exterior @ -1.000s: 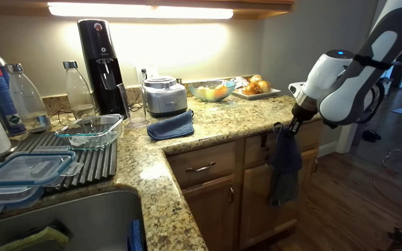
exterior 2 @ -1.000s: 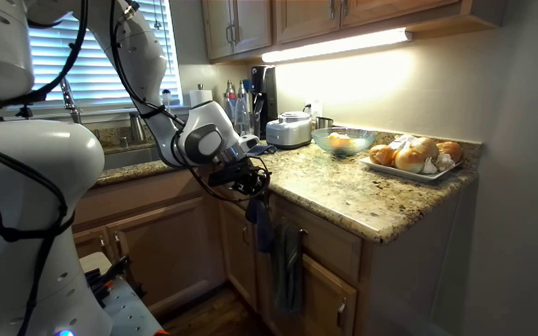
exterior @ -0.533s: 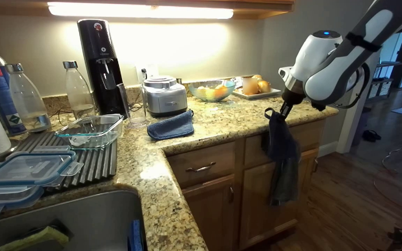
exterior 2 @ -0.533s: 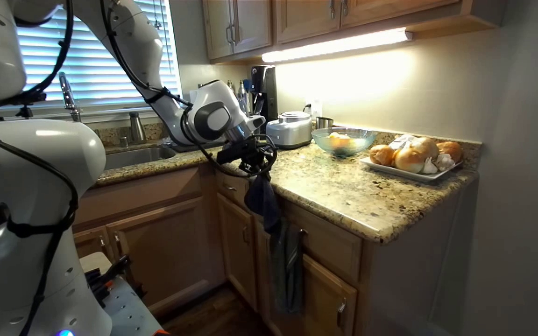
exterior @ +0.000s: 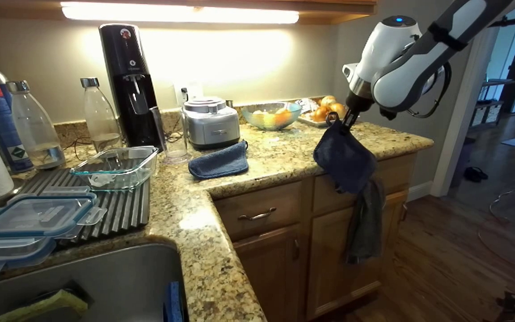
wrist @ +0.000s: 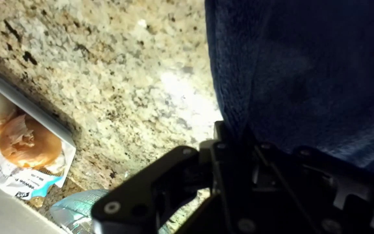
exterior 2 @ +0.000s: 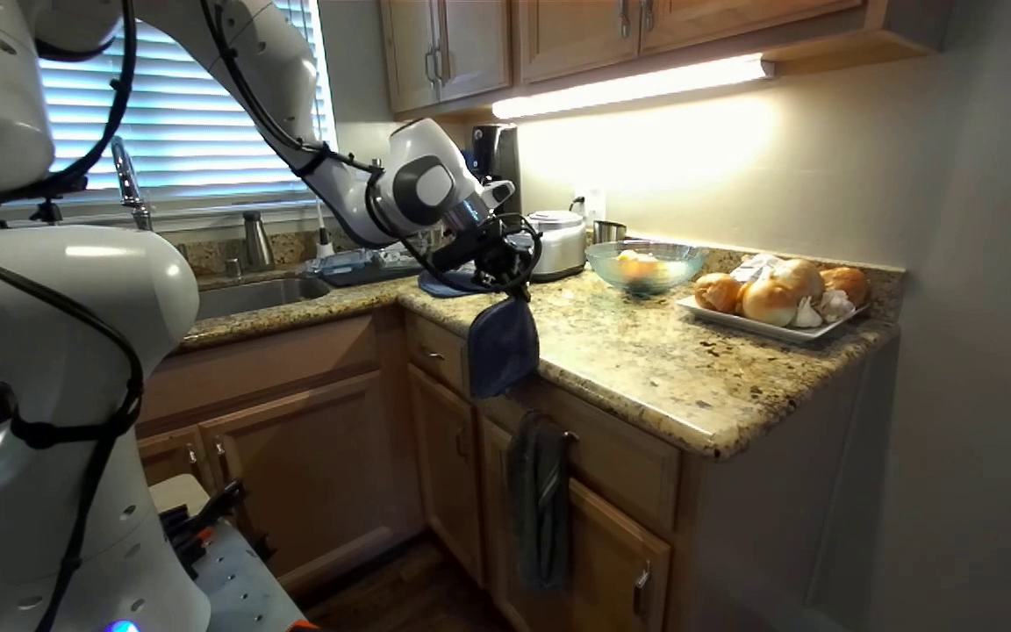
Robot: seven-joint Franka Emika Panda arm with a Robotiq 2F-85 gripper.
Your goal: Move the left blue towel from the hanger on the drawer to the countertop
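The dark blue towel (exterior: 347, 154) hangs limp from my gripper (exterior: 346, 127) at the front edge of the granite countertop (exterior: 284, 152). In both exterior views the towel (exterior 2: 503, 347) is up off the hanger, its lower part in front of the drawer (exterior 2: 624, 448). In the wrist view my gripper (wrist: 235, 133) is shut on the towel's edge, and the towel (wrist: 304, 71) fills the upper right. The speckled countertop (wrist: 125, 81) shows beside it. The fingertips are partly hidden by cloth and dark.
A greyer towel (exterior 2: 541, 518) hangs on the drawer's handle. A folded blue cloth (exterior: 219, 163) lies on the counter near the silver appliance (exterior: 213, 123). A glass bowl (exterior 2: 646, 266) and a tray of onions (exterior 2: 777, 329) stand farther back. A sink (exterior: 119, 277) lies around the counter's corner.
My gripper has risen and moved toward the countertop with the blue towel. The towel has come up from beside the greyer towel and spread wider. The greyer towel stays in place.
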